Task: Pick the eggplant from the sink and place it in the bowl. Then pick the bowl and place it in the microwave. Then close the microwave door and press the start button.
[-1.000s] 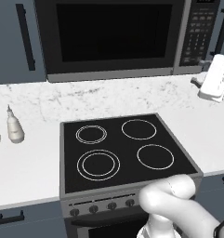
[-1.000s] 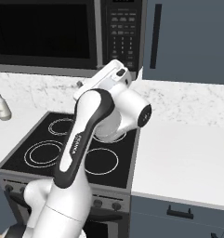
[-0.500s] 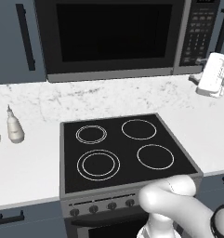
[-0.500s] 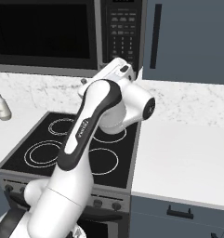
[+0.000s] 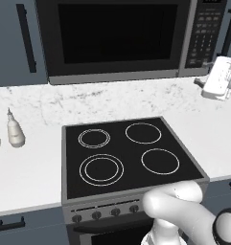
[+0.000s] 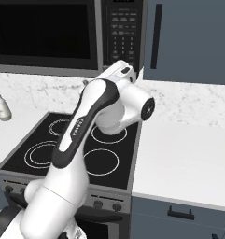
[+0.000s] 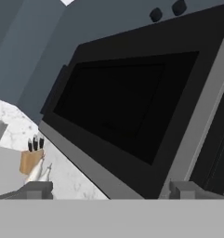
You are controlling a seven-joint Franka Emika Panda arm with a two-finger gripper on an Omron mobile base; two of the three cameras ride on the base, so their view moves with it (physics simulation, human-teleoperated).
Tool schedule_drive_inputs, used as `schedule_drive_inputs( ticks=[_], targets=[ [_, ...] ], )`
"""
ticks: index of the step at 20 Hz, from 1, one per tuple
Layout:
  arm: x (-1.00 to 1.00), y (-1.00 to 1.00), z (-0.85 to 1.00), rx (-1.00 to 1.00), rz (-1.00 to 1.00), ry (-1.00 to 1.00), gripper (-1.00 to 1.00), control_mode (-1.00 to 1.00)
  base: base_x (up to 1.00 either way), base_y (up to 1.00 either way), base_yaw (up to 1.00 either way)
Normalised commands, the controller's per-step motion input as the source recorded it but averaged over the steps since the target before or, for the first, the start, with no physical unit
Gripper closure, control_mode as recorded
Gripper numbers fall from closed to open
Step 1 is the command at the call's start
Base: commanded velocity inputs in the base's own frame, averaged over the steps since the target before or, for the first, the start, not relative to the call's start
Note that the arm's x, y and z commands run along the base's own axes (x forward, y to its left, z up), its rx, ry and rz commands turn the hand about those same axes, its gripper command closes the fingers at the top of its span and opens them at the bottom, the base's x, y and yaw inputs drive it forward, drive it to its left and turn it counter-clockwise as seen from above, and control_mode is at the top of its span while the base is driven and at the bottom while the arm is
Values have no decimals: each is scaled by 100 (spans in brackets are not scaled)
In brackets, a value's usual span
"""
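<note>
Above the cooktop (image 5: 129,155), the microwave door (image 7: 118,104) faces the wide-spread, empty gripper (image 7: 111,189).

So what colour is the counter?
Plain white, clearest in the left base view.

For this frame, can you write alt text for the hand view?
The microwave door, its black glass window shut, runs tilted across the picture, with the two grey fingers spread wide below it, holding nothing. A knife block stands on the white counter at lower left.
</note>
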Motion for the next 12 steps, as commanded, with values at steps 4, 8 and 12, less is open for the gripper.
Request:
schedule_drive_inputs(
  ticks=[4, 8, 12],
  targets=[
    [11, 0, -2, 0, -4, 5, -100, -100, 0, 0, 0],
    [16, -2, 0, 0, 0, 4, -100, -100, 0, 0, 0],
    [22, -5, 0, 0, 0, 4, -100, -100, 0, 0, 0]
  ],
)
